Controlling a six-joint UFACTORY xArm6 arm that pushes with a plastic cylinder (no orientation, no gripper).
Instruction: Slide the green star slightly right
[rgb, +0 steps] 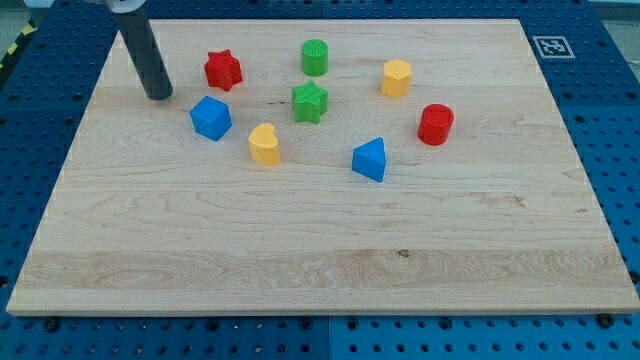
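Observation:
The green star (310, 102) lies on the wooden board (320, 250) above the middle. My tip (159, 96) rests on the board at the upper left, well to the left of the green star. The red star (223, 70) and the blue cube (211, 118) lie between my tip and the green star. My tip touches no block.
A green cylinder (315, 57) stands just above the green star. A yellow heart-like block (265, 144) lies below and left of it. A yellow hexagon block (397, 77), a red cylinder (436, 124) and a blue triangular block (370, 159) lie to its right.

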